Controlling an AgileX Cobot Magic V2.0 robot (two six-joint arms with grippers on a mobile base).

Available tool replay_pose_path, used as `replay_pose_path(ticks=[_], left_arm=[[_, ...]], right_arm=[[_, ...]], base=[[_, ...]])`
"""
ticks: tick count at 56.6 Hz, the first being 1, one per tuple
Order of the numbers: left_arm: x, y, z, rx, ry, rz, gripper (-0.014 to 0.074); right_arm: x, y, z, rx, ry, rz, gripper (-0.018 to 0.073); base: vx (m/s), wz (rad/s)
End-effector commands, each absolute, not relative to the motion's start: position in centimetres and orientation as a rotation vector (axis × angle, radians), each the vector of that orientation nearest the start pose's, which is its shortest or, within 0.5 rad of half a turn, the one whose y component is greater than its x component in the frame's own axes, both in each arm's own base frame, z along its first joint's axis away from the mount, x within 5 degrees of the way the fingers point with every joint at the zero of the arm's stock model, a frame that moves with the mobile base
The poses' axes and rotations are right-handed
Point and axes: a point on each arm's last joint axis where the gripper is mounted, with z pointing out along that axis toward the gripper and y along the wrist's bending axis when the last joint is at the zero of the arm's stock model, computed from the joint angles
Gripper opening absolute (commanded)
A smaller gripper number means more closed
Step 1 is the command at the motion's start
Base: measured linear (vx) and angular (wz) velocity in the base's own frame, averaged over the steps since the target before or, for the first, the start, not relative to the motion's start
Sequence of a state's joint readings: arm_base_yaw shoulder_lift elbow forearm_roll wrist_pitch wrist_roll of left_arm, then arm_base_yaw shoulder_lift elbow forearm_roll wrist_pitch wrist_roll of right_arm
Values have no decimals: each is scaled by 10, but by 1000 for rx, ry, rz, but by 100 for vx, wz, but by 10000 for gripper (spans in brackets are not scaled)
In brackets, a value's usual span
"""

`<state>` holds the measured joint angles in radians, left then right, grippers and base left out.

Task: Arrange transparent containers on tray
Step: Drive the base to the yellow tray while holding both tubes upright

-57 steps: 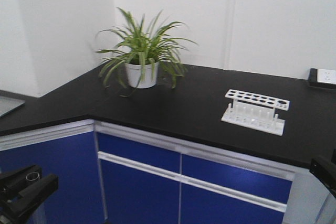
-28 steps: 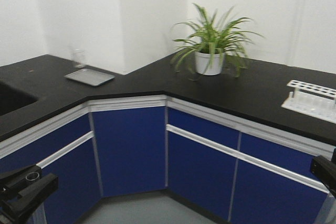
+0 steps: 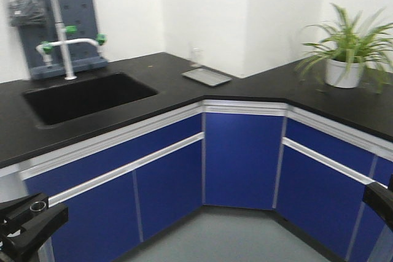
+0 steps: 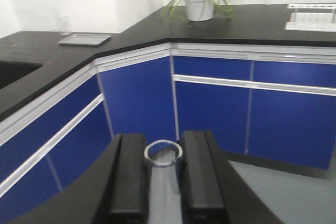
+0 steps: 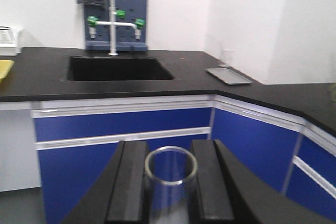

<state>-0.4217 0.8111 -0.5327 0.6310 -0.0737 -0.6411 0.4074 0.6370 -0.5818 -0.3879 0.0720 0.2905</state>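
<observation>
My left gripper (image 4: pixel 163 138) is shut on a narrow transparent container (image 4: pixel 163 184), held upright between the black fingers; its rim (image 3: pixel 38 205) also shows at the bottom left of the front view. My right gripper (image 5: pixel 170 148) is shut on a wider transparent beaker (image 5: pixel 170 203). Both hang in front of the blue cabinets, above counter height. Only a yellow corner of the tray (image 5: pixel 4 70) shows, on the black counter left of the sink at the right wrist view's edge. The front view shows only a black part of the right gripper (image 3: pixel 379 202).
A black sink (image 3: pixel 86 95) with a white tap (image 3: pixel 64 46) is set in the counter. A flat grey metal tray (image 3: pixel 206 77) and a small glass (image 3: pixel 196 57) sit at the inner corner. A potted plant (image 3: pixel 344 59) and a white test-tube rack (image 4: pixel 312 18) stand further right.
The whole view has swung left: the plant slid to the right edge, the rack left the front view, and the sink and tap came in. Both grippers keep their containers.
</observation>
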Motion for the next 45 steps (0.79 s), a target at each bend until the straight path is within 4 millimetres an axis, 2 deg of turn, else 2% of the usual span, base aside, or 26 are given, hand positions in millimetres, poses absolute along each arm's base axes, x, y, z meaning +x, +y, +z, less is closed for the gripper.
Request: replay_pose_path(ticks=[1,22,45], left_arm=[[154,-79,332,381,1580,-422,-6],[154,-79,332,381,1580,-422,-6],[155,-79,332,381,1583,-421,-6]], right_arm=[[124,54,366,-388,1455,244,-13],[124,54,366,-388,1455,244,-13],[124,54,366,-388,1455,244,-13]], base=[[-14,53],[-6,55],[9,54]])
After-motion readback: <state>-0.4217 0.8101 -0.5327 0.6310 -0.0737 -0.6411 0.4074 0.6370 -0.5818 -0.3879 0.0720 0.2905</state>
